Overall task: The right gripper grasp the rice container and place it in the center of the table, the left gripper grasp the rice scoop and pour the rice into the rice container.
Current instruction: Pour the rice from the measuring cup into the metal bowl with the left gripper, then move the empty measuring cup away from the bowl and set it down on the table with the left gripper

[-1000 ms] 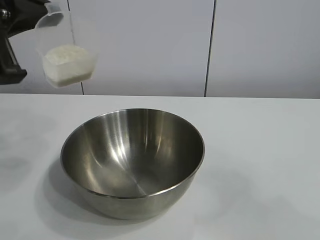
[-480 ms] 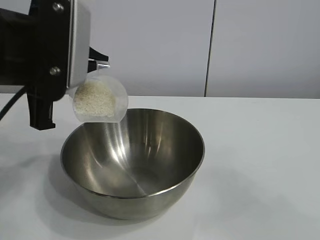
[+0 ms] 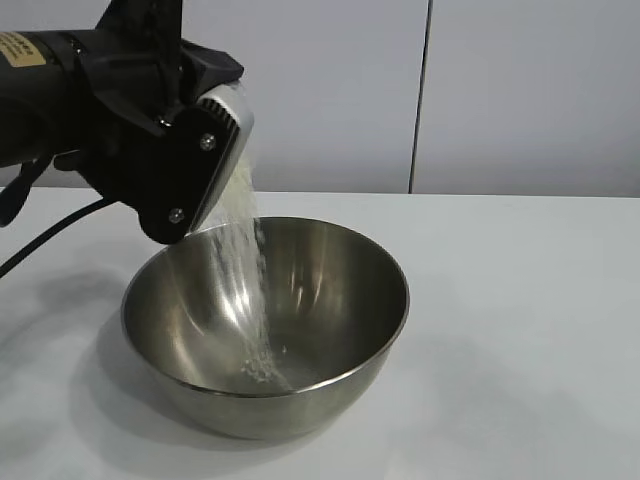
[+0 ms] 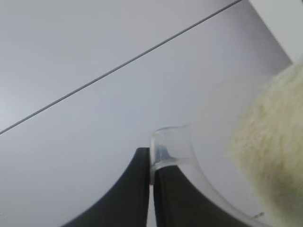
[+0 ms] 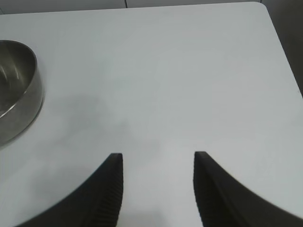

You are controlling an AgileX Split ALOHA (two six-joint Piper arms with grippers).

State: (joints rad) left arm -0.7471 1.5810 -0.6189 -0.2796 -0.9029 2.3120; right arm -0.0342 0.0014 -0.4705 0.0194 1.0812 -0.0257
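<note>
One stream of rice (image 3: 250,290) fell from tipped rice scoop (image 4: 177,153) into rice container (image 3: 300,390), mid-table (image 3: 520,330). Left gripper (image 4: 151,189) fingers clenched on scoop's tab (above rim's left side). Right gripper (image 5: 158,189) fingers spread, empty, well aside. Best bet: keep spout over bowl's middle, tilt gradually, avoid spilling.

The left gripper (image 4: 151,189) is closed on the tab handle of the scoop (image 4: 177,146). Rice (image 4: 272,156) lies heaped inside the clear scoop. A white panelled surface fills the background.
</note>
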